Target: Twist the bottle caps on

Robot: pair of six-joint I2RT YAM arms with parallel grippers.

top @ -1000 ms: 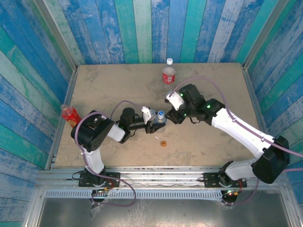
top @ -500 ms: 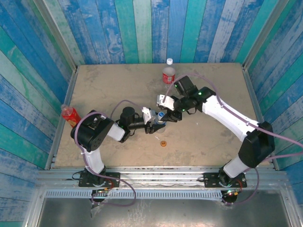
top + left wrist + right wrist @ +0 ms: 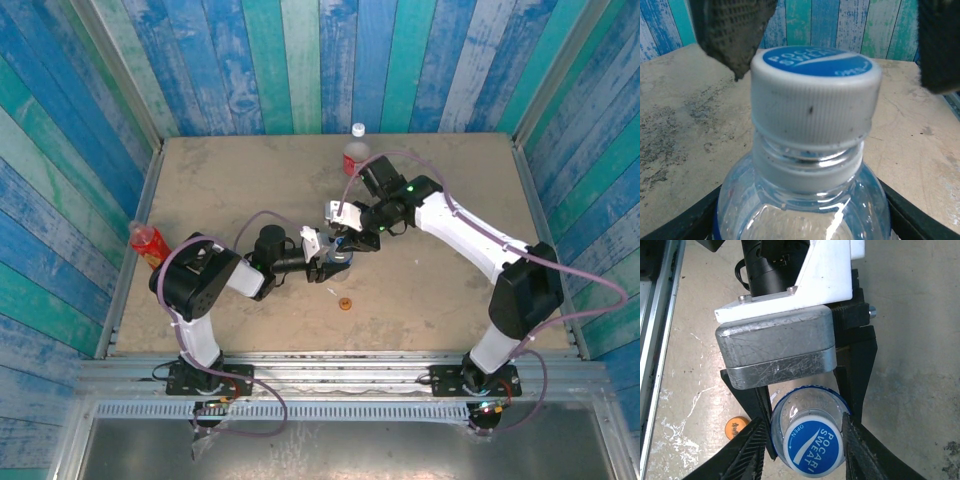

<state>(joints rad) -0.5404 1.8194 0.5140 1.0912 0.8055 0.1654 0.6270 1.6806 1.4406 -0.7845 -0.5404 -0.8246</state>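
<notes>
- Okay, far left: the slim red bottle (image 3: pixel 148 243) stands against the left wall (image 3: pixel 120 215), well apart from the work. We'd say it is parked for a later turn. Its top is too small to read.
- The left gripper (image 3: pixel 333 262) reaches in sideways at mid-table (image 3: pixel 220 190). Its black fingers (image 3: pixel 856 370) are closed against the sides of the blue-label bottle (image 3: pixel 790 412). We judge it acts as a vise, so the bottle can't spin while the cap is turned.
- That bottle stands upright in this grip, at the middle of the table.
- The blue-topped cap (image 3: pixel 815 95) sits level on the bottle's neck, with the neck ring showing just below it. We guess it is seated but not yet tightened.
- The right gripper (image 3: pixel 804 430) comes down from above, as a twist needs. It is parted a bit wider than the cap and straddles it, holding nothing. In the left wrist view one pad (image 3: pixel 732 30) hangs just beside the cap's rim and the other stands apart. We can't confirm any contact.
- The orange cap (image 3: pixel 345 304) lies loose on the near side of the held bottle, with a thin white scrap (image 3: pixel 332 292) near it.
- Far side: the red-label bottle (image 3: pixel 356 158) stands upright, and the white cap (image 3: pixel 358 129) sits on top of its neck.
</notes>
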